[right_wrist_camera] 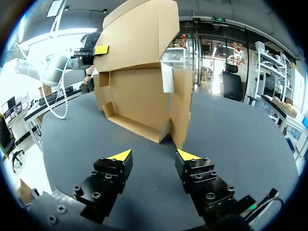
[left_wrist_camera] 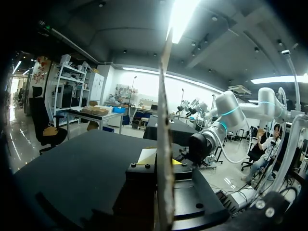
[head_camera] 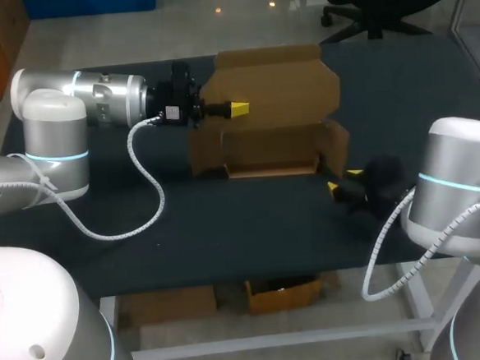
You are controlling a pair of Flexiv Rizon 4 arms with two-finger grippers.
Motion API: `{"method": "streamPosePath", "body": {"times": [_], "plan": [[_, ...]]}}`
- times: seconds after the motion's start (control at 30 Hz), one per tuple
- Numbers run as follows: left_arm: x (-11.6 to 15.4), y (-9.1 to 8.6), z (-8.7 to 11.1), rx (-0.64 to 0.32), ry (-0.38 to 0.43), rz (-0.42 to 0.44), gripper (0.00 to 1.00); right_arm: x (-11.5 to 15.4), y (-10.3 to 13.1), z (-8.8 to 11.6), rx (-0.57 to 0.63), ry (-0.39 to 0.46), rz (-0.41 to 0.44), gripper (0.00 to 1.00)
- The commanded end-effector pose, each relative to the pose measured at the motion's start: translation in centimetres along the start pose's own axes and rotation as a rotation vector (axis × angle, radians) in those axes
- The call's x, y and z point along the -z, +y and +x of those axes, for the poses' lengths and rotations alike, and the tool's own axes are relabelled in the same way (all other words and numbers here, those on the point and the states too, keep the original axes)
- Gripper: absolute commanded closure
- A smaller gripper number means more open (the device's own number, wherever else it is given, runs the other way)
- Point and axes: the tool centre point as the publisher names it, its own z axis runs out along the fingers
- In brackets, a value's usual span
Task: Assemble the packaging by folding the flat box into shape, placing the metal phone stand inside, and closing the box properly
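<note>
A raised flap of the box is pinched by the left gripper; the box is stood half-folded on the table, its inside exposed; the right gripper is held spread, nothing gripped, just beside the box's corner.

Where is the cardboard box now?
Head view: the cardboard box stands at the table's far middle, lid held by the left gripper, right gripper near its front corner.

Dim table, harsh overhead glare
</note>
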Motion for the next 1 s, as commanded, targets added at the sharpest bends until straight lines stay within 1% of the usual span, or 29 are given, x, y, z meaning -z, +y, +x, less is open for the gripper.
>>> {"method": "streamPosePath", "body": {"times": [0.03,0.27,0.47,0.67,1.0], "plan": [[-0.2,0.3,-0.1,0.001,0.002,-0.001,1.0,1.2,-0.4,-0.4,0.001,0.008,-0.046,0.46],[-0.2,0.3,-0.1,0.001,0.002,-0.001,1.0,2.4,-0.4,-1.8,-0.001,0.017,-0.061,0.47],[-0.2,0.3,-0.1,0.001,0.002,-0.001,1.0,3.2,0.0,-3.4,-0.009,0.048,-0.087,0.45],[-0.2,0.3,-0.1,0.001,0.002,-0.001,1.0,3.6,0.4,-5.0,-0.011,0.071,-0.106,0.47],[-0.2,0.3,-0.1,0.001,0.002,-0.001,1.0,3.6,0.3,-6.2,0.006,0.118,-0.105,0.47]]}}
